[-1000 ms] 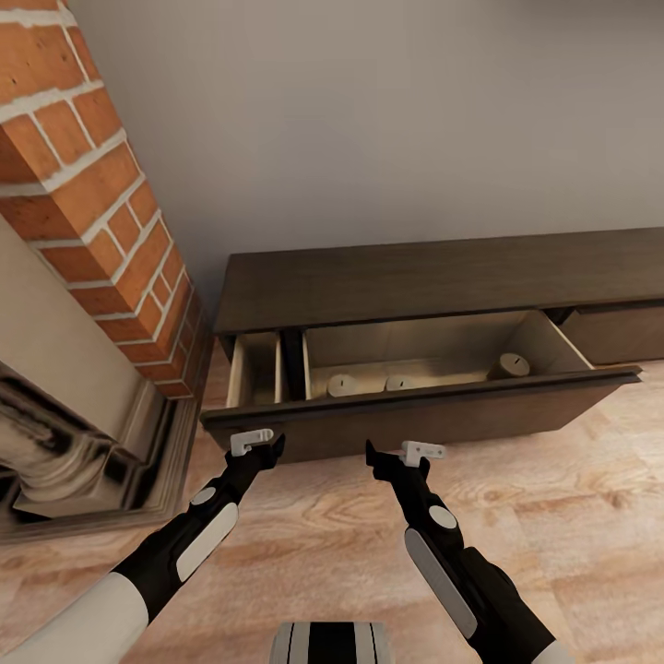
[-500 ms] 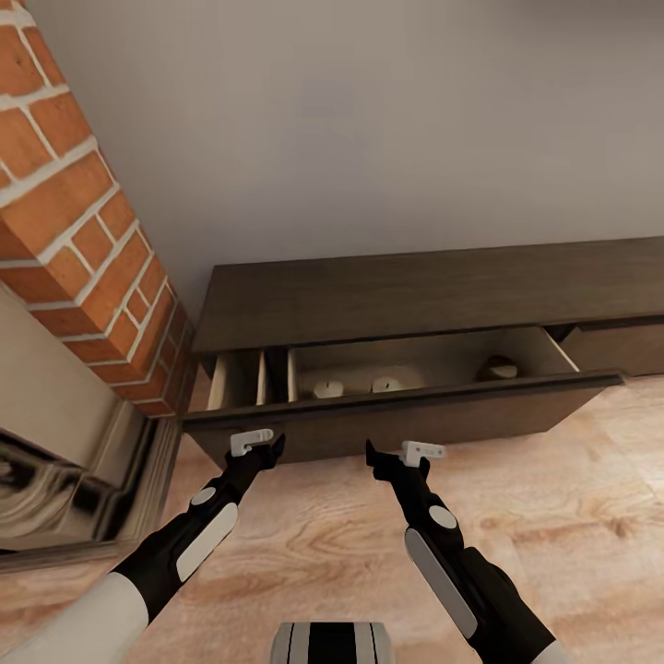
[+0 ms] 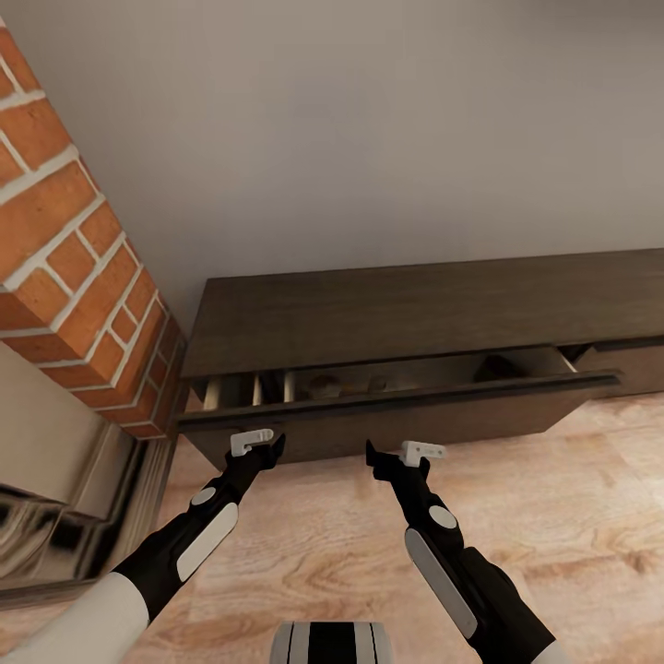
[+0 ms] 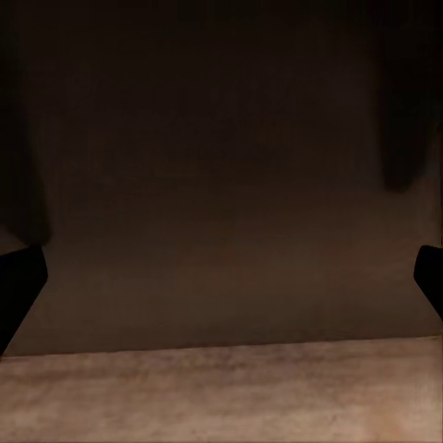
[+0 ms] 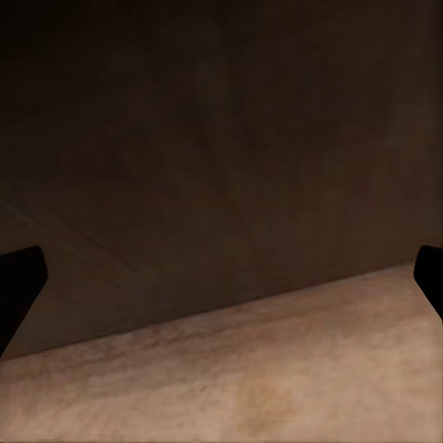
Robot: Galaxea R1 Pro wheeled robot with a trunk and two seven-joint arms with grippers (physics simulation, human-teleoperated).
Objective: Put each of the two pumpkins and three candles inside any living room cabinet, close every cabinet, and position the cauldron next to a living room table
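Note:
The dark-brown cabinet (image 3: pixel 415 304) runs along the wall. Its long drawer front (image 3: pixel 406 417) stands a narrow gap out from the body. In that gap, dim pale candle (image 3: pixel 323 385) shapes are barely visible. My left gripper (image 3: pixel 267 449) and right gripper (image 3: pixel 383 458) are both open, side by side right at the drawer front. In the left wrist view the left gripper (image 4: pixel 221 281) faces the dark wood front above a strip of floor. The right gripper (image 5: pixel 221 281) sees the same in the right wrist view. The pumpkins, cauldron and table are out of view.
A red brick fireplace column (image 3: pixel 74 277) rises at the left, with a shiny metal surround (image 3: pixel 46 526) at its foot. A second, shut drawer front (image 3: pixel 636 367) lies at the right. Light wood floor (image 3: pixel 323 563) spreads under my arms.
The view has moved closer to the cabinet and the drawer has slid inward. Its opening went from wide to a thin gap, hiding most of the candles. Both arms kept their pose.

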